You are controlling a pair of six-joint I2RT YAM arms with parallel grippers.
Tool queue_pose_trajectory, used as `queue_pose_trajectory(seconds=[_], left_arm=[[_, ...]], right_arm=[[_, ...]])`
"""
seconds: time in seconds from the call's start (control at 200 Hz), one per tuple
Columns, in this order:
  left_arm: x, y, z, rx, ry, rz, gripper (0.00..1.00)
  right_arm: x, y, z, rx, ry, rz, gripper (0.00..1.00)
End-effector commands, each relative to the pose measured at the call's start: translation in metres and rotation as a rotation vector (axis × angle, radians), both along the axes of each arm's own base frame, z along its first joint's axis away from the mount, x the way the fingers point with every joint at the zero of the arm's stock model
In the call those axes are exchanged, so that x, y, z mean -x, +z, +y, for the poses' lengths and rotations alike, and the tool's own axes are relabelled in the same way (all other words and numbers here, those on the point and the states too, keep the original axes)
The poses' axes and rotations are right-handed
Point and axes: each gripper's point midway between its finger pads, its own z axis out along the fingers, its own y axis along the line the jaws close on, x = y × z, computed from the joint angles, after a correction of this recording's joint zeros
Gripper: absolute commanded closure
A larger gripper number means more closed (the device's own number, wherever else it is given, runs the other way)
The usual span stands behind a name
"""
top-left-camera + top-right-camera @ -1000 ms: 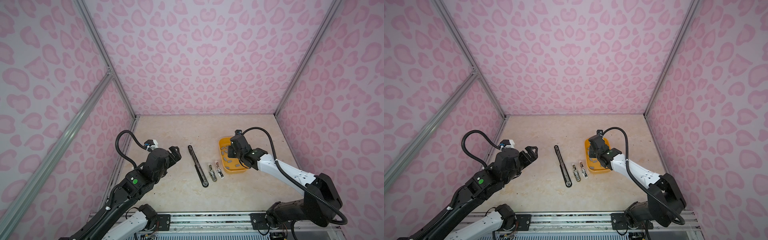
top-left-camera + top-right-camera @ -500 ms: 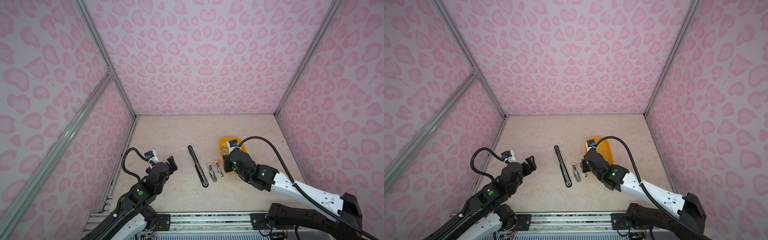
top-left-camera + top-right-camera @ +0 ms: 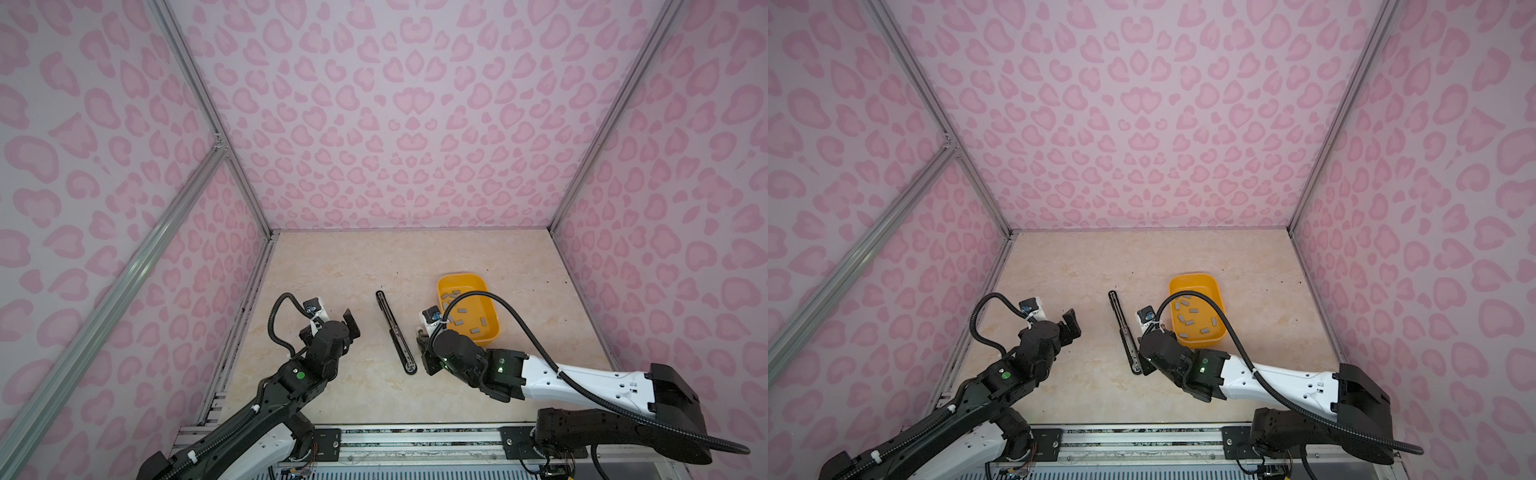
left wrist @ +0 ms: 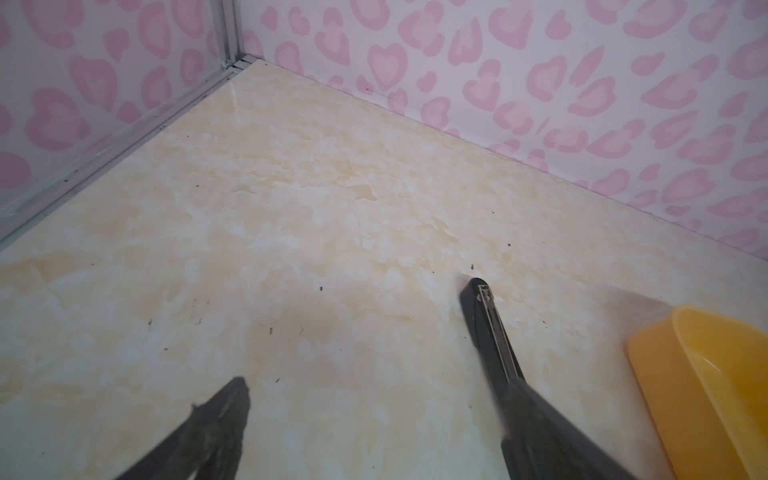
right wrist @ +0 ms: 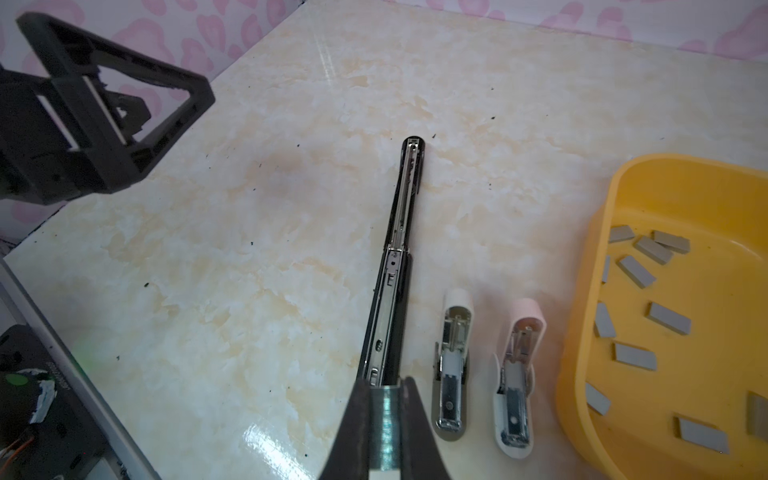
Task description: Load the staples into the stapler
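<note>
both arms have shifted over the last second: the left one has drawn back toward the near edge of the table [image 3: 365, 257], and the right one has left the tray and come to the near end of the long stapler.

on the left, the left gripper [image 3: 334, 326] hangs above bare table, jaws spread wide with nothing between them. to its right, apart from it, the long black stapler [image 3: 394, 332] lies opened out flat, running far to near with its metal channel facing up. at its near end sits the right gripper [image 5: 384, 399], pinched tight on a strip of staples [image 5: 385, 424], a ridged silvery block between the two fingers. the strip looks lined up with the channel, though whether it touches the stapler i cannot tell. further right, in the right wrist view, a white stapler [image 5: 453, 365] and a pink stapler [image 5: 517, 374] lie side by side, both opened; the arm hides them in both top views. furthest right, the yellow tray [image 3: 457, 277] holds the loose staples [image 5: 669, 318], about a dozen grey strips scattered flat on its floor.
</note>
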Motion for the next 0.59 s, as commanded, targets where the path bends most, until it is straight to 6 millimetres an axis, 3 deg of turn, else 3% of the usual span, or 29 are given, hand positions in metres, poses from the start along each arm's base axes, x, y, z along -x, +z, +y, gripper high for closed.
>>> queue_pose_trajectory(seconds=[0.0,0.165,0.59], left_arm=[[-0.008,0.009,-0.014,0.007,-0.066,-0.051,0.03],[-0.011,0.000,-0.006,0.015,-0.040,-0.016,0.03],[-0.014,-0.001,-0.027,0.114,-0.185,-0.012,0.03]], right_arm=[[0.002,0.005,0.017,-0.043,0.044,-0.050,0.89],[0.007,-0.009,0.027,-0.047,0.065,-0.020,0.90],[0.013,-0.044,0.044,0.026,0.088,0.010,0.91]])
